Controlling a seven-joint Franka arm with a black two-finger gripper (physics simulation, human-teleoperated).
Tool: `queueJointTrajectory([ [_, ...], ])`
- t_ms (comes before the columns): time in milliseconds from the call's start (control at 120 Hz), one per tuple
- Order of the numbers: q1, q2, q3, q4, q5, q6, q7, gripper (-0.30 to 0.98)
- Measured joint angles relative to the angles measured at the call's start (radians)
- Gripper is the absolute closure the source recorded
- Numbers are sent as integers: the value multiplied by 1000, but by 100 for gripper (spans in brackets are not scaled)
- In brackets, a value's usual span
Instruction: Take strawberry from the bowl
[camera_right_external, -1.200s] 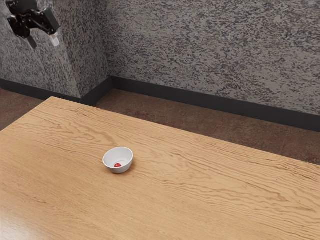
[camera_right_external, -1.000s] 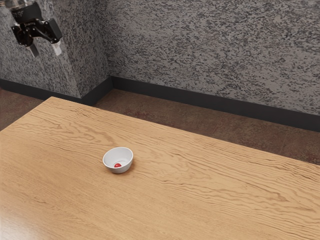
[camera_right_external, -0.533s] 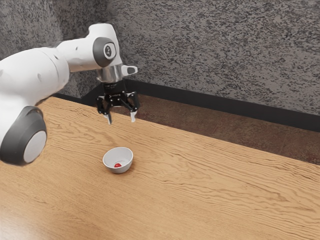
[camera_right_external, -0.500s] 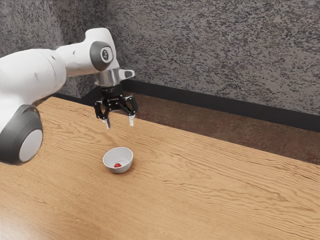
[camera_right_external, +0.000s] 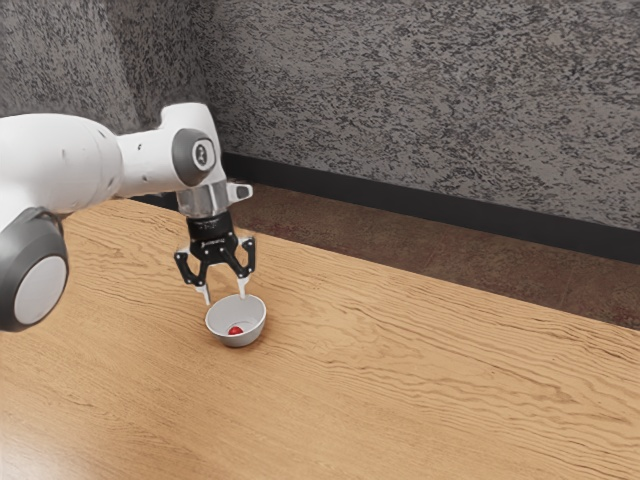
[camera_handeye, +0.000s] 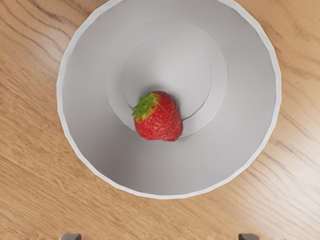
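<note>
**One strawberry (camera_handeye: 159, 122) in one white bowl (camera_handeye: 235, 120), under a wide-open gripper (camera_right_external: 225, 297)**

Strawberry, single. Red and seeded, with a green leafy cap. Lies on its side inside the bowl, low down, off the centre of the bowl's floor and across the edge of its round inner ring. In the wrist view, sits toward the side of the bowl nearer the fingertips, cap turned toward the wall.

Bowl, single. White outside, pale grey inside in the wrist view, round, with a thin light rim and sloping wall. Stands upright, mouth up. Casts a soft shadow just beside its foot.

Gripper, single. Black, with two pale-tipped fingers. Points down over the bowl, tips near the rim in the exterior view. Fingers set wide, well apart from each other; strawberry lower down in the bowl, apart from both. In the wrist view, both tips just visible, with a broad gap between. Contact of tips with bowl rim: cannot tell.

Arm (camera_right_external: 150, 160), single. White with dark grey joints. Reaches in from the exterior view's left, ending above the bowl.

Table (camera_right_external: 420, 380), single. Light brown wood, with darker wavy grain. Carries the bowl and extends on all sides of it.

Surroundings, three items. Brown floor (camera_right_external: 380, 245), dark skirting (camera_right_external: 400, 207) and mottled grey wall (camera_right_external: 430, 90), all beyond the table, well apart from the bowl.
</note>
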Motion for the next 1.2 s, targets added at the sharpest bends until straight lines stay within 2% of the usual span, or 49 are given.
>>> queueJointTrajectory([
  [550,49,94,-59,69,10,7,-60,42],
  [1200,127,171,-123,121,9,5,-50,46],
])
